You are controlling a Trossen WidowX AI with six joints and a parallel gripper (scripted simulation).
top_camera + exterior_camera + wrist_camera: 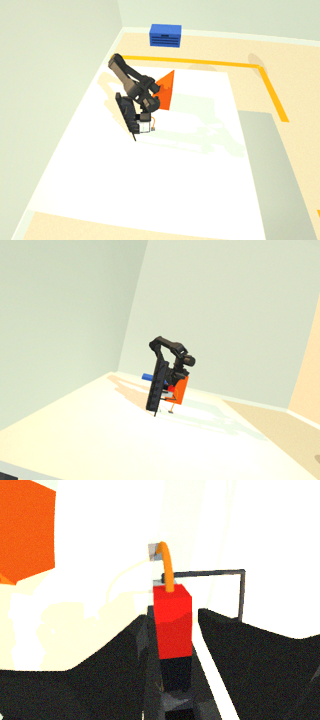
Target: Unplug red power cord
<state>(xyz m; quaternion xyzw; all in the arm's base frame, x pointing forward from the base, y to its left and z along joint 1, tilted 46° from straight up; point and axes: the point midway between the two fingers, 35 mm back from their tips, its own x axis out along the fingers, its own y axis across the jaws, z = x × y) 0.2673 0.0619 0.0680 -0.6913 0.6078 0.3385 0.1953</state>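
Top view: the dark arm (129, 77) bends down over the white mat (155, 180), and its gripper (144, 117) sits just beside the long black power strip (125, 113), which stands tilted on one edge instead of lying flat. A thin orange cord (153, 121) curls out from under the wrist to a small grey end piece (153, 129) on the mat; the red plug is hidden here by the gripper body. An orange wedge (165, 90) stands right behind the arm, and a blue cabinet (165, 35) sits well apart by the far wall, beyond a yellow floor line (193, 61). Exterior view: the strip leans steeply with its lower end on the mat, and the red plug (170, 388) shows just beside the strip's face, under the wrist and in front of the wedge, with the cord looping down from it. Wrist view: the plug stands upright between the two dark fingers, cord rising from its top (a thin dark wire frame (234, 576) shows behind). The jaws are parted only partway, somewhat wider than the plug, with a slim light gap on the right side only, so the grip looks slackened; whether a finger touches the plug I cannot tell at this resolution.
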